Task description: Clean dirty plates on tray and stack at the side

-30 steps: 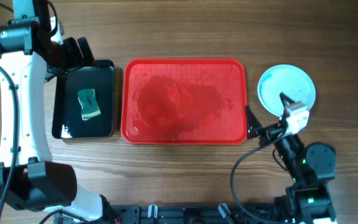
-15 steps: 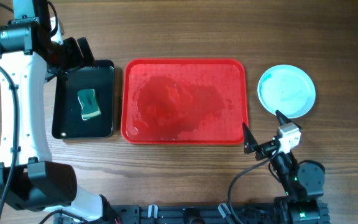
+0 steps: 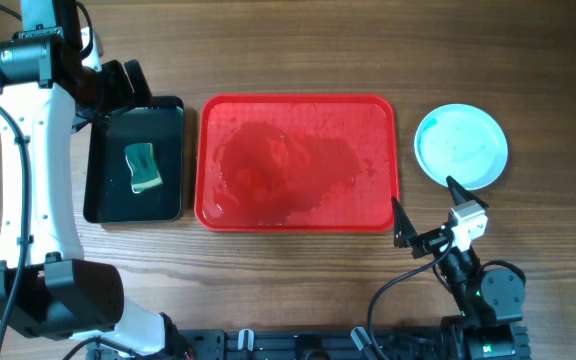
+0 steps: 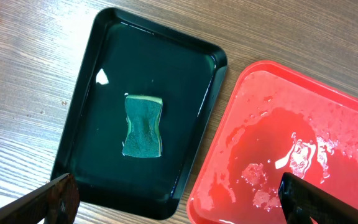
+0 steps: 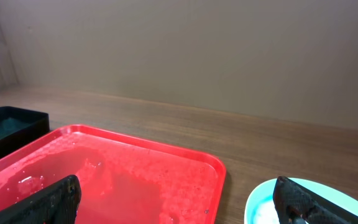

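Just beyond right pincer (image 3: 425,196), a plate

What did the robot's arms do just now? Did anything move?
The right gripper pulled back from the near edge of the turquoise plate toward the robot's base. Its jaws were open and empty the whole time, so nothing was grabbed or let go. The plate, the red tray, the green sponge in the black tray and the open left gripper stayed put.

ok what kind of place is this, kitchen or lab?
Probably a robotics lab bench: left arm and right arm at a wooden table, wet red tray, sponge in a black tray.
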`<control>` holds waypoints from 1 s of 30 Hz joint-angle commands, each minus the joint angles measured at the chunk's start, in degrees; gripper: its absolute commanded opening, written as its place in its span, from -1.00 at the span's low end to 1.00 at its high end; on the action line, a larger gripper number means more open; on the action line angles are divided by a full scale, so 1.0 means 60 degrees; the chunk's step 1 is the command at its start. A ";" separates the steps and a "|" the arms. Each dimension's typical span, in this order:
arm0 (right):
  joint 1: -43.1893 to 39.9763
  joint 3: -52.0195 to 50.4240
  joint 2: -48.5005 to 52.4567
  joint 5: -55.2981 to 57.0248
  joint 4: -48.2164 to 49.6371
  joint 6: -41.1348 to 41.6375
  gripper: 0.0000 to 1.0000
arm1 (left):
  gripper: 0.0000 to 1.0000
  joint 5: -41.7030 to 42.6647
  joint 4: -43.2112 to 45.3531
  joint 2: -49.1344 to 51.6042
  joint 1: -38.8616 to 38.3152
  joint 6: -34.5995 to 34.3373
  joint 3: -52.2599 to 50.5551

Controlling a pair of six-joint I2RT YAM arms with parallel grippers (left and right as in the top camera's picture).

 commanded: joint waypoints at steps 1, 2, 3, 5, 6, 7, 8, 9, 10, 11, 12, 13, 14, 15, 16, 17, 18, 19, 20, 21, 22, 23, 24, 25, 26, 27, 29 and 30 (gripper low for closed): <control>0.0055 -0.0011 -0.0007 0.0124 0.0022 -0.0182 0.99 | 1.00 0.0076 0.0004 0.0051 -0.0007 -0.0055 0.0004; 0.0055 -0.0011 -0.0007 0.0124 0.0026 -0.0178 1.00 | 1.00 0.0080 0.0004 0.0051 -0.0007 -0.0055 0.0004; 0.0055 -0.0011 -0.0007 0.0124 0.0026 -0.0182 0.99 | 1.00 0.0076 0.0004 0.0051 -0.0007 -0.0055 0.0004; 0.0055 -0.0011 -0.0007 0.0124 0.0026 -0.0182 0.99 | 1.00 0.0080 0.0004 0.0051 -0.0007 -0.0055 0.0004; 0.0055 -0.0011 -0.0007 0.0124 0.0026 -0.0182 0.99 | 1.00 0.0080 0.0004 0.0051 -0.0007 -0.0055 0.0004; 0.0055 -0.0011 -0.0007 0.0124 0.0026 -0.0182 1.00 | 1.00 0.0080 0.0000 0.0051 -0.0007 -0.0055 0.0004; 0.0055 -0.0011 -0.0007 0.0124 0.0022 -0.0178 1.00 | 1.00 0.0080 0.0004 0.0058 -0.0007 -0.0055 0.0000; 0.0055 -0.0011 -0.0007 0.0124 0.0026 -0.0178 1.00 | 1.00 0.0076 0.0004 0.0058 0.0000 -0.0055 0.0000; 0.0055 -0.0011 -0.0007 0.0124 0.0026 -0.0182 0.99 | 1.00 0.0076 0.0004 -0.0011 -0.0004 -0.0055 0.0000; 0.0055 -0.0011 -0.0007 0.0124 0.0022 -0.0182 0.99 | 1.00 0.0066 0.0000 -0.0142 -0.0036 -0.0044 0.0000; 0.0055 -0.0011 -0.0007 0.0124 0.0022 -0.0182 0.99 | 1.00 -0.0058 0.0055 -0.0324 -0.0047 -0.0047 -0.0004; 0.0055 -0.0011 -0.0007 0.0124 0.0022 -0.0178 1.00 | 1.00 -0.0051 0.0222 -0.0546 -0.0047 -0.0080 -0.0073; 0.0055 -0.0011 -0.0007 0.0124 0.0026 -0.0178 0.99 | 1.00 0.0011 0.0809 -0.1024 -0.0149 -0.0251 -0.0382; 0.0055 -0.0011 -0.0007 0.0124 0.0026 -0.0178 0.99 | 1.00 0.0015 0.1290 -0.1315 -0.0219 -0.0310 -0.0641; 0.0055 -0.0011 -0.0007 0.0124 0.0026 -0.0178 1.00 | 1.00 0.0080 0.2299 -0.1880 -0.0379 -0.0299 -0.1249; 0.0055 -0.0011 -0.0007 0.0124 0.0026 -0.0178 1.00 | 1.00 0.0080 0.3238 -0.2455 -0.0557 -0.0295 -0.1989; 0.0055 -0.0011 -0.0007 0.0124 0.0022 -0.0182 0.99 | 1.00 0.0080 0.4204 -0.3053 -0.0710 -0.0295 -0.2812; 0.0055 -0.0011 -0.0007 0.0124 0.0022 -0.0182 1.00 | 1.00 0.0157 0.5395 -0.3843 -0.0867 -0.0295 -0.3949; 0.0055 -0.0011 -0.0007 0.0124 0.0022 -0.0182 0.99 | 1.00 0.0350 0.6561 -0.4645 -0.0962 -0.0295 -0.5125; 0.0055 -0.0011 -0.0007 0.0124 0.0022 -0.0182 0.99 | 1.00 0.0550 0.7344 -0.5187 -0.0965 -0.0295 -0.5945; 0.0055 -0.0011 -0.0007 0.0124 0.0026 -0.0178 0.99 | 1.00 0.0787 0.8327 -0.5890 -0.0965 -0.0295 -0.7042; 0.0055 -0.0011 -0.0007 0.0124 0.0026 -0.0178 0.99 | 1.00 0.0874 0.9067 -0.6433 -0.0965 -0.0291 -0.7872; 0.0055 -0.0011 -0.0007 0.0124 0.0022 -0.0178 1.00 | 1.00 0.0940 0.9908 -0.7096 -0.0965 -0.0270 -0.8885; 0.0055 -0.0011 -0.0007 0.0124 0.0022 -0.0178 0.99 | 1.00 0.0994 1.0582 -0.7635 -0.0965 -0.0266 -0.9697; 0.0055 -0.0011 -0.0007 0.0124 0.0026 -0.0178 0.99 | 1.00 0.1071 1.1395 -0.8331 -0.0965 -0.0266 -1.0714; 0.0055 -0.0011 -0.0007 0.0124 0.0022 -0.0178 1.00 | 1.00 0.1086 1.2036 -0.8918 -0.0965 -0.0266 -1.1522; 0.0055 -0.0011 -0.0007 0.0124 0.0022 -0.0178 0.99 | 1.00 0.1082 1.3194 -1.0189 -0.0965 -0.0266 -1.3165; 0.0055 -0.0011 -0.0007 0.0124 0.0022 -0.0178 0.99 | 1.00 0.1078 1.3646 -1.0801 -0.0965 -0.0266 -1.3872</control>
